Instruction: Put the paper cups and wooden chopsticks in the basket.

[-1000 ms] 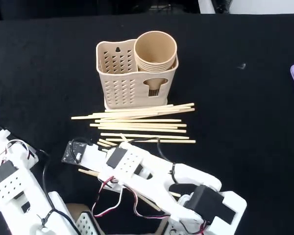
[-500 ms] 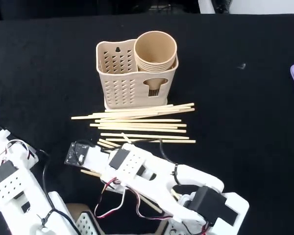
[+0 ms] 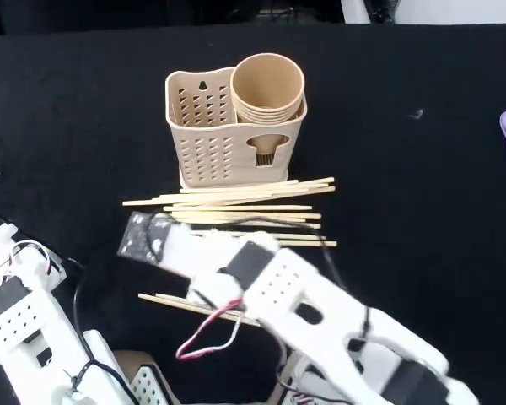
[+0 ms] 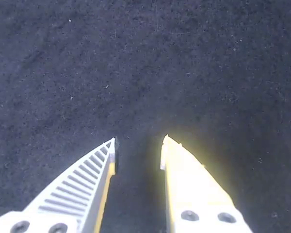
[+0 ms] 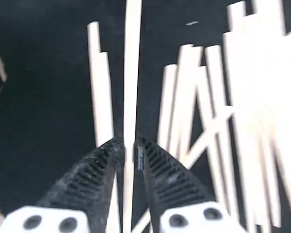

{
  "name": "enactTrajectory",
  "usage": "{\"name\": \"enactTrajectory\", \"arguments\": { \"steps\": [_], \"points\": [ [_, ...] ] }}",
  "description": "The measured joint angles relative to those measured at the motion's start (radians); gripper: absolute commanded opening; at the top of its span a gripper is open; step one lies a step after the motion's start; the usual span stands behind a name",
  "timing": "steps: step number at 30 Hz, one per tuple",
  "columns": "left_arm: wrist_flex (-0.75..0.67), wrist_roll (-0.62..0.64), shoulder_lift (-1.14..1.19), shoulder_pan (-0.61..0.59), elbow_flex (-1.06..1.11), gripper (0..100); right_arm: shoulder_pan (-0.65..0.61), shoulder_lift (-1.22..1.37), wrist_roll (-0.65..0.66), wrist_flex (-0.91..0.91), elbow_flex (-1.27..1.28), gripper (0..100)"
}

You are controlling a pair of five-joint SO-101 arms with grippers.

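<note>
One basket (image 3: 207, 156), upper centre, holds one cup stack (image 3: 267, 84). Right gripper (image 5: 128, 146) pinches one chopstick (image 5: 132, 73); left gripper (image 4: 138, 145) fingers apart.

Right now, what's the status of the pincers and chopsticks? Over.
Left pincer open over the black table. Right pincer shut on one chopstick beside the pile. Paper cups already in basket. Nothing blocking.

— Where are the paper cups (image 3: 267, 84)?
— Stacked in the basket (image 3: 204, 143), in its right compartment, toward the table's (image 3: 405, 211) far side.
— And the chopsticks (image 3: 244, 211)?
— Piled crosswise just before the basket. Two stray sticks (image 3: 181, 303) lie nearer, under the right arm. The right gripper (image 5: 128, 144) is over the pile's left end.
</note>
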Motion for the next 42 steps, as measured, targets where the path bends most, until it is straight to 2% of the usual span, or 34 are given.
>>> {"name": "enactTrajectory", "arguments": {
  "steps": [6, 11, 17, 25, 28, 29, 35, 42],
  "points": [
    [0.0, 0.0, 0.0, 0.0, 0.0, 16, 0.02, -0.043, 0.021, -0.005, 0.066, 1.1],
    [0.0, 0.0, 0.0, 0.0, 0.0, 16, -0.075, 0.021, 0.014, -0.097, 0.186, 1.8],
    [0.0, 0.0, 0.0, 0.0, 0.0, 16, -0.103, 0.189, -0.049, -0.163, 0.192, 18.4],
    [0.0, 0.0, 0.0, 0.0, 0.0, 16, -0.109, 0.368, -0.049, -0.164, 0.11, 15.5],
    [0.0, 0.0, 0.0, 0.0, 0.0, 16, -0.106, 0.402, -0.049, -0.164, 0.086, 2.2],
    [0.0, 0.0, 0.0, 0.0, 0.0, 16, -0.101, 0.405, -0.049, -0.164, 0.08, 0.7],
    [0.0, 0.0, 0.0, 0.0, 0.0, 16, -0.106, 0.381, -0.048, -0.157, 0.058, 1.0],
    [0.0, 0.0, 0.0, 0.0, 0.0, 16, -0.084, 0.166, -0.046, -0.078, 0.058, 1.0]
  ]
}}
